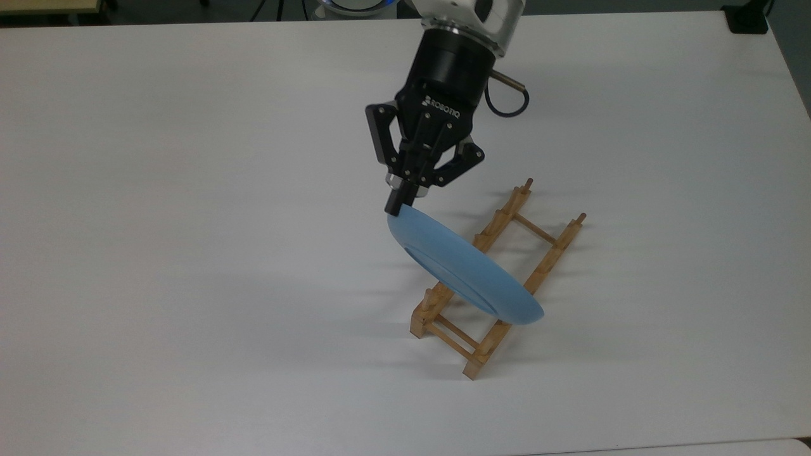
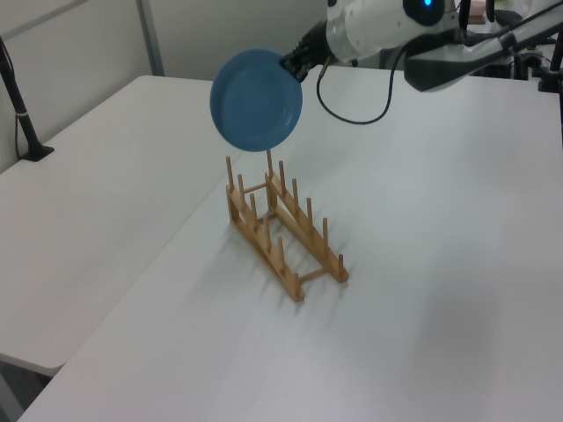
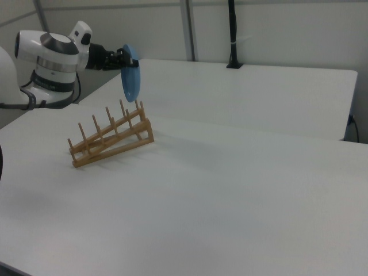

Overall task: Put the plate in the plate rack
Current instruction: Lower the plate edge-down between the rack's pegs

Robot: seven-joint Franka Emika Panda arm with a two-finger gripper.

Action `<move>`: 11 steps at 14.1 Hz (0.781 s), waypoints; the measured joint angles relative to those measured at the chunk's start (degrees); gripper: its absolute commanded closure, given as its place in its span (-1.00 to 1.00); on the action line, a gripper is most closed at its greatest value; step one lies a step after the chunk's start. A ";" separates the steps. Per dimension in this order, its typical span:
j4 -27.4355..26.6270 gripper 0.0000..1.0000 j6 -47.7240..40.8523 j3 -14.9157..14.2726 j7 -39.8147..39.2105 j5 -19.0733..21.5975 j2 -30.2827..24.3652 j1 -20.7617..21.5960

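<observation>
Hand (image 1: 400, 206) pinched tight on the rim of the plate (image 1: 462, 269), fingers clamped on its upper edge, black body angled down from the white arm (image 2: 387, 26). Plate hangs nearly on edge, tilted, in the air above the plate rack (image 1: 497, 282), clear of the pegs in the left view and the right view; in the top view it overlaps the rack's middle. Rack sits flat on the white tabletop (image 1: 190, 253), the blue disc over the middle of it.
</observation>
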 measured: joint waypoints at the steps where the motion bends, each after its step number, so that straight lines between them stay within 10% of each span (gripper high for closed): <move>1: -0.01 1.00 0.00 0.00 1.23 -1.82 0.48 0.36; 11: -0.09 1.00 -0.74 0.00 6.45 -9.72 3.66 1.77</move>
